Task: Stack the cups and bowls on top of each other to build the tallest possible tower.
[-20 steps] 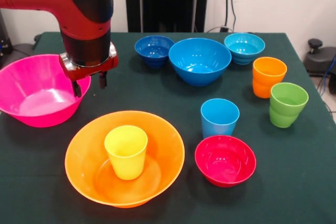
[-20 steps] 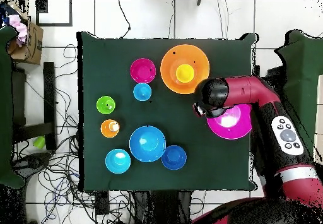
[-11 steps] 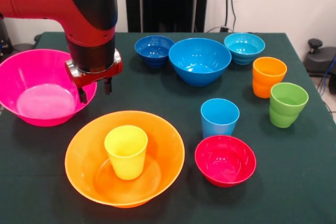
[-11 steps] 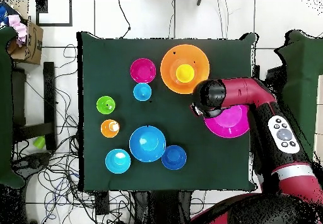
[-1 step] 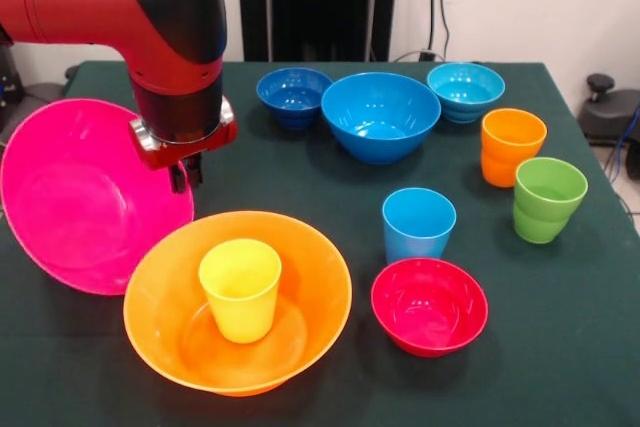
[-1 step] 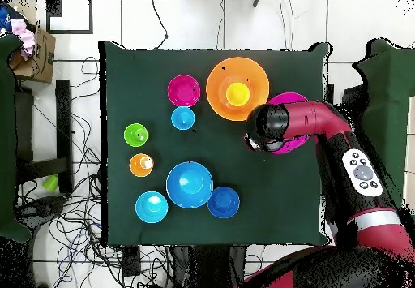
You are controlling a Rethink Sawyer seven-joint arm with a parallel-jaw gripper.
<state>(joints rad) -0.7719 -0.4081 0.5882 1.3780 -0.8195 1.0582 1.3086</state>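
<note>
Pink bowl [image 5: 85, 197] tilted steeply, mouth facing camera; hand [image 5: 186, 173] pinching its rim.

Arm [image 6: 304, 122] hides most of pink bowl [image 6: 285, 101] overhead; hand partly seen there.

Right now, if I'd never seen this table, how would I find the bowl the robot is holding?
Follow the red and black arm down to its pincer, near the large orange bowl that holds the yellow cup. The pincer is shut on the rim of the large pink bowl. It is the only bowl tipped up on its side, its opening facing sideways, while all the others sit flat.
</note>
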